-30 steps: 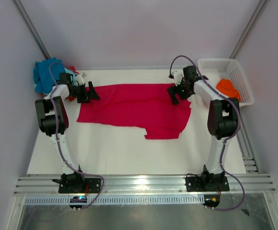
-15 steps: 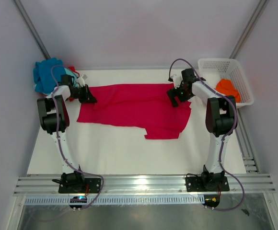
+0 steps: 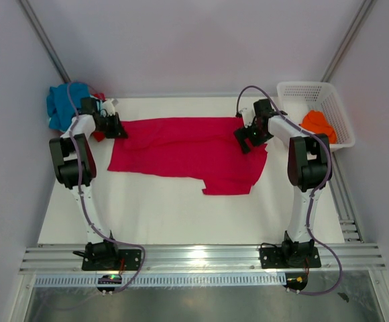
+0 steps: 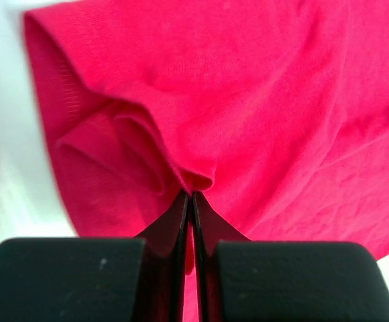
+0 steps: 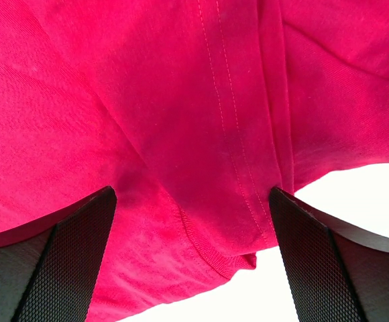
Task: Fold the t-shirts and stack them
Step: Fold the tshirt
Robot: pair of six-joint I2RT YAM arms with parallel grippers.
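The crimson t-shirt [image 3: 188,151] lies spread flat, just left of the white lattice basket [image 3: 303,84]. It looks limp and light (thin knit, puckering readily), so corners and hems are the best holds. The left gripper [image 4: 192,196] is clenched on a fold at the corner farthest from the basket. The right gripper [image 5: 191,198] gapes over the stitched edge nearest the basket, grasping nothing.

A crimson t-shirt [image 3: 188,147] lies spread on the table [image 3: 147,215].

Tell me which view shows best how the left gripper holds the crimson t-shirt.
The left wrist view: the left gripper is shut on a fold of the crimson t-shirt. From the top external view the grip is too small to judge. The right wrist view shows only cloth, white table and the open right gripper.
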